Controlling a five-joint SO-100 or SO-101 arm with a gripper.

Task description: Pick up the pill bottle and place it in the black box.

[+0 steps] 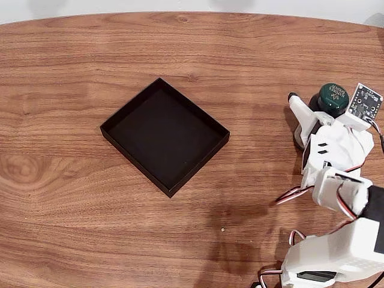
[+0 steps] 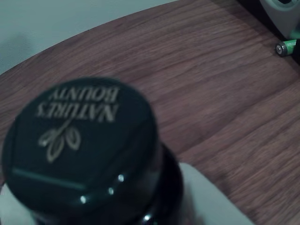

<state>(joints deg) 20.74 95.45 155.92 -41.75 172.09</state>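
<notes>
The pill bottle (image 1: 333, 97) stands at the table's right side in the fixed view, its dark green cap facing up. My gripper (image 1: 323, 99) straddles it: the white finger (image 1: 298, 111) presses in from the left and the other jaw sits under the small camera board on the right, and it is still closing on the bottle. In the wrist view the bottle's cap (image 2: 82, 150) with pale print looms close at lower left, white showing below it. The black box (image 1: 165, 137) lies empty left of centre, well apart from the gripper.
The wooden table (image 1: 180, 240) spreads bare between the box and the arm. My white arm and its cables (image 1: 336, 240) take up the lower right. A green battery (image 2: 287, 47) lies by a grey object at the wrist view's top right. The table's far edge curves along the top.
</notes>
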